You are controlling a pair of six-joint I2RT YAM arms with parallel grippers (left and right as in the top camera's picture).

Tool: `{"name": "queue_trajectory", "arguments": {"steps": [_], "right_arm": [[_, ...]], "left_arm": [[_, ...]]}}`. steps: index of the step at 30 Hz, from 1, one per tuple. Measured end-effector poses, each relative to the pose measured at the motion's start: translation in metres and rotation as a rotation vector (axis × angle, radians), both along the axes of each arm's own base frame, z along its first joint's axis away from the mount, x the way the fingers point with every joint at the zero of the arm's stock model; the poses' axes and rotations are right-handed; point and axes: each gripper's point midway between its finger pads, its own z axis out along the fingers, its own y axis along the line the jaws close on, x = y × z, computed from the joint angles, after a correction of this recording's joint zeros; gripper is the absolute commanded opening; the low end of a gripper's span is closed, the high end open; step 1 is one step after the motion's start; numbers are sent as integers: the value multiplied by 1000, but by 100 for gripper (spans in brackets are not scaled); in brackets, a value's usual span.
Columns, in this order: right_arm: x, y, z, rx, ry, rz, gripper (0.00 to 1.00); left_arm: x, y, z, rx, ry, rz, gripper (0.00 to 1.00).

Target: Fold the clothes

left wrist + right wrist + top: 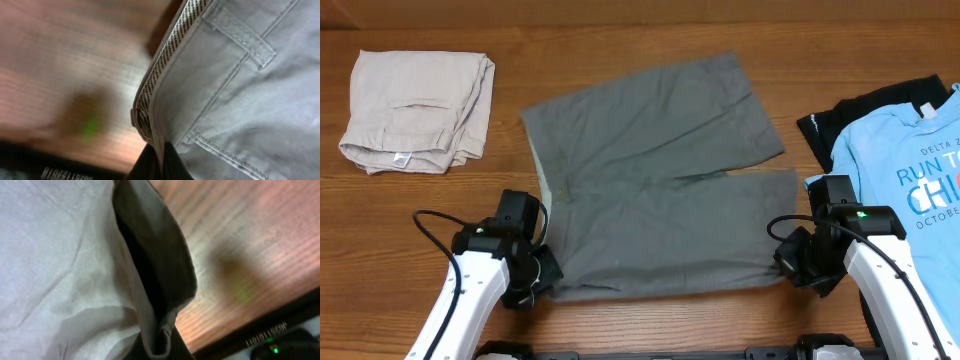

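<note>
The grey shorts (650, 180) are spread out with the near edge lifted off the surface (620, 30), the waistband corner clamped in the left claw (542, 268) and the near leg hem in the right claw (790, 262). The cloth is judged light and limp, best held at stitched edges.
</note>
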Motion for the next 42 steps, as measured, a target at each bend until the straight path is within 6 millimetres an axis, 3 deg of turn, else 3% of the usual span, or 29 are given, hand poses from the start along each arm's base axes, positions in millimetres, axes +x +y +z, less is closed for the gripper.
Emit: {"name": "queue_trajectory", "arguments": {"steps": [5,7,15,20,24,29,32,34,38,42], "right_arm": [[-1,1,12,7,-20,4,4],[7,1,32,8,-49,24,4],[71,2,132,5,-267,118,4],[135,6,158,11,-345,166,4],[189,9,157,15,-401,193,4],[239,12,155,9,-503,208,4],[256,12,150,4,-535,212,4],[276,15,143,3,-569,216,4],[305,28,138,-1,-650,258,4],[328,48,133,4,-714,305,4]], "left_arm": [[-11,-5,20,-43,-60,5,4],[-10,-10,30,-81,-111,4,4],[8,-18,94,-141,-309,-6,4],[36,-15,116,-104,-355,-3,4],[68,-12,121,-66,-381,1,4],[120,-8,129,-20,-459,10,4],[146,-6,136,4,-514,17,4],[174,-1,133,48,-555,28,4],[194,6,118,104,-554,39,4],[201,18,100,172,-516,53,4]]}}
